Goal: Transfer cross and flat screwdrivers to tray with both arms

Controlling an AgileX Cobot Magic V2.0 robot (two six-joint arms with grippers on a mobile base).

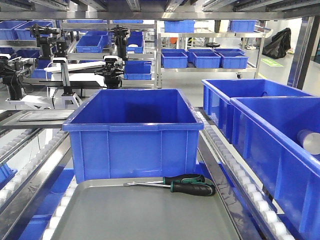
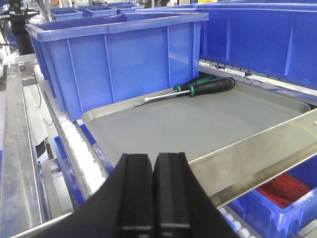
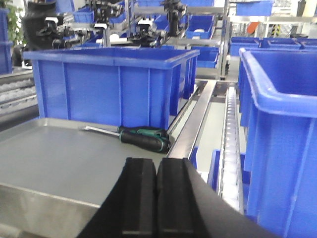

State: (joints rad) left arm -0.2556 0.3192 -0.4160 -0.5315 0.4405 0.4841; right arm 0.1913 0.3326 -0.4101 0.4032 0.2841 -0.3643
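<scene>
Two screwdrivers with black and green handles [image 1: 192, 185] lie side by side at the far right of the grey metal tray [image 1: 140, 215], their shafts [image 1: 145, 184] pointing left. They also show in the left wrist view [image 2: 208, 87] and in the right wrist view [image 3: 144, 139]. My left gripper [image 2: 153, 158] is shut and empty, above the tray's near left rim. My right gripper [image 3: 156, 163] is shut and empty, above the tray's near right side. Neither arm shows in the front view.
A large blue bin [image 1: 134, 132] stands right behind the tray. More blue bins [image 1: 270, 135] stand on the right past a roller rail [image 1: 235, 170]. A roller rail [image 1: 30, 190] runs on the left. Shelves with blue bins [image 1: 205, 57] stand at the back.
</scene>
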